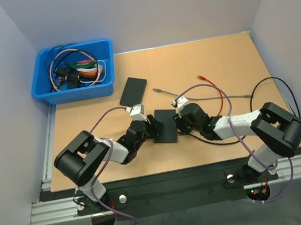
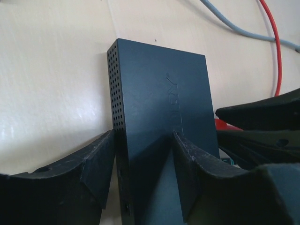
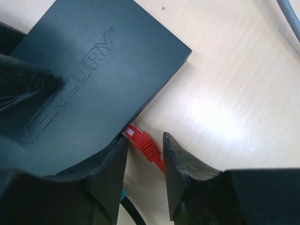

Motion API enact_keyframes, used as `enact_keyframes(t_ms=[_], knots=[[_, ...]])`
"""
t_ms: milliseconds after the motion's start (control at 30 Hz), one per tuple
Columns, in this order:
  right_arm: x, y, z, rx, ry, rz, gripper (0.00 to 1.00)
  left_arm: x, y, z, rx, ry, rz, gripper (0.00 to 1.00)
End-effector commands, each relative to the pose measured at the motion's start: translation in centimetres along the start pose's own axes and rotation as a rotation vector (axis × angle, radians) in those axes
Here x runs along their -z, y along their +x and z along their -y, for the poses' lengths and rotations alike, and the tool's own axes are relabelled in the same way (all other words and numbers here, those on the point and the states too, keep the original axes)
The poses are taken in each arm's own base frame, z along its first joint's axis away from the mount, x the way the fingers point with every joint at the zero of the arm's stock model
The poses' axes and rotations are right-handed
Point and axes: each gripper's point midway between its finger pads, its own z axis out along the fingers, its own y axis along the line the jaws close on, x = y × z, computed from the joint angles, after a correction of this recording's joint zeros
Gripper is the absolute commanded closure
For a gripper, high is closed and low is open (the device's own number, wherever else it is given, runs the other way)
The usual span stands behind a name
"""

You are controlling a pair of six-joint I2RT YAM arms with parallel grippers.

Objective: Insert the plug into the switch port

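Left fingers (image 2: 96, 168) are opening around the black switch (image 2: 159, 93). Right fingers (image 3: 183, 164) stand spread, the red plug (image 3: 143, 144) between them, its tip at the switch's side.

Blue bin (image 1: 77, 94), far-left corner of the desk (image 1: 82, 121), holding a tangle of coloured cables (image 1: 75, 67)
Flat black box (image 1: 133, 90), lying on the desk just beside the bin's near right corner
Grey cable (image 1: 206, 98), loose, running across the right half
Black cable (image 1: 266, 80), looping in at the right edge
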Motion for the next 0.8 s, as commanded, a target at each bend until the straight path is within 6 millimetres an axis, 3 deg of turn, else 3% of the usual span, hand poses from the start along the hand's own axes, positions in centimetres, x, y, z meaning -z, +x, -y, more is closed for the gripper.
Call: enact_keyframes(t_ms=[0, 167, 233, 500, 767], knots=[[1.3, -7.9, -2.9, -0.103, -0.114, 0.286, 0.53, 7.0, 13.9, -2.8, 0.029, -0.076, -0.609, 0.37], [2.8, -7.1, -2.8, -0.123, -0.119, 0.264, 0.46, 6.9, 11.5, -4.5, 0.048, -0.151, -0.547, 0.34], [3.3, -6.2, -2.8, -0.132, -0.125, 0.241, 0.45, 6.8, 10.5, -4.3, 0.059, -0.142, -0.521, 0.32], [6.4, -5.4, -3.9, -0.293, -0.206, 0.249, 0.37, 6.2, 5.5, -4.5, 0.045, -0.203, -0.414, 0.3], [4.7, -4.4, -1.8, -0.345, -0.046, 0.165, 0.36, 6.7, 0.9, -4.0, 0.027, -0.223, -0.319, 0.3]])
